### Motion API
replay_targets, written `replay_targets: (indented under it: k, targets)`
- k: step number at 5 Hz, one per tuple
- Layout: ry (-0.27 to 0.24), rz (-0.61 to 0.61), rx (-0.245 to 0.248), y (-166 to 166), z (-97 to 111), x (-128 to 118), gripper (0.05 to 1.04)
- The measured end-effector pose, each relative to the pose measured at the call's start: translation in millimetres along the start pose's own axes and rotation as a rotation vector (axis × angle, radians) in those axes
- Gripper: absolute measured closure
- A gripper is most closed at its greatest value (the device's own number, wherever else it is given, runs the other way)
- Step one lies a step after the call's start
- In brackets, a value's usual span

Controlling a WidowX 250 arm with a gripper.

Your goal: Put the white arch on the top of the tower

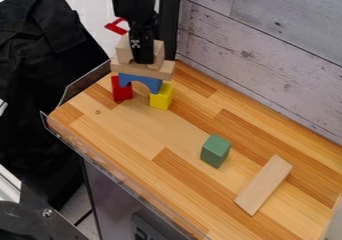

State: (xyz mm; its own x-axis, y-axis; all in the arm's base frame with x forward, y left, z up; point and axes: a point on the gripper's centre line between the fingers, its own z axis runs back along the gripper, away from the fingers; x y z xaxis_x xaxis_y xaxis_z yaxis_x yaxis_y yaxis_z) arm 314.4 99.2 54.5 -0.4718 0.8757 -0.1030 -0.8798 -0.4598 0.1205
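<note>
The gripper (141,59) is hanging down at the top of the tower (139,80), in the view's upper left, and is covering the middle of the white arch (159,54). The arch is sitting on the flat plank (163,70), its pale ends showing on both sides of the gripper. Whether the gripper is standing wide, narrow or clamped on the arch, I am not able to tell. The flat plank is lying across the blue arch (139,78), which is bridging 2 blocks on the table (113,129): the red block (121,90) at left and the yellow block (160,98) at right. Well apart from the tower, the green block (215,151) is standing upright, and 1 loose plank (264,185) is lying near it.
</note>
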Motion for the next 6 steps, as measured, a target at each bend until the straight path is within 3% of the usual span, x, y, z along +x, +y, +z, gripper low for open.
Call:
replay_targets:
  k: [2,3,4,6]
  targets:
    - [-0.003,0.011,0.01,-3.3,-2.7,1.9,0.406]
    - [-0.01,0.021,0.035,-1.9,-9.4,3.5,0.134]
    - [-0.013,0.022,0.026,-5.2,-4.9,2.6,0.084]
    - [-0.027,-0.025,-0.007,-8.6,12.5,-7.5,0.084]
